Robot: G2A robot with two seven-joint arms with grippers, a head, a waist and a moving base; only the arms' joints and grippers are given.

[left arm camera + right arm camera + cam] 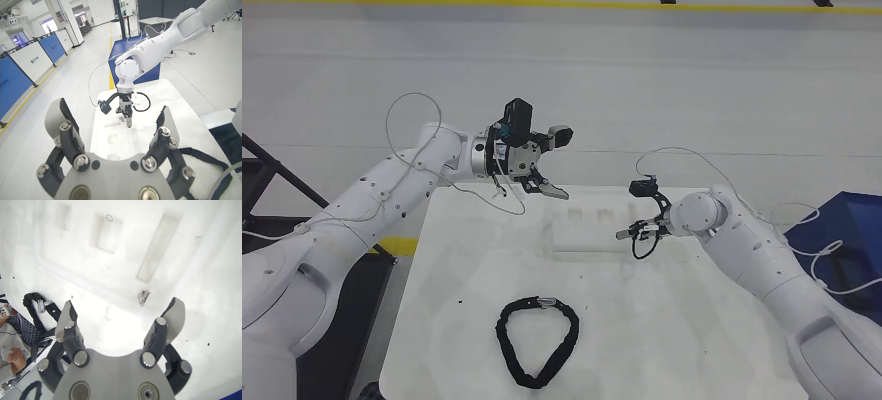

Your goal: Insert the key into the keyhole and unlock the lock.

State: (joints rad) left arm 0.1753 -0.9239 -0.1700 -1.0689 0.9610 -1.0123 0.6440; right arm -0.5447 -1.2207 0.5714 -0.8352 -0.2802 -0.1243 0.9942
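A small silver key (143, 295) lies on the white foam block (75, 262), beside a long slot. My right gripper (122, 302) hangs open just over it, the key a little beyond the gap between its fingers. From the left wrist view, that key (121, 118) sits right by the right gripper (127, 121). The lock is a black fabric-covered chain loop (537, 340) near the table's front, its chrome cylinder (41, 306) at the join. My left gripper (547, 165) is open and empty in the air past the table's far left corner, facing the right arm.
The foam block (587, 235) has several square and oblong recesses and lies at the back middle of the white table (692, 330). A blue cabinet (132, 62) stands beyond the table's right end. Bare tabletop lies between the foam and the chain.
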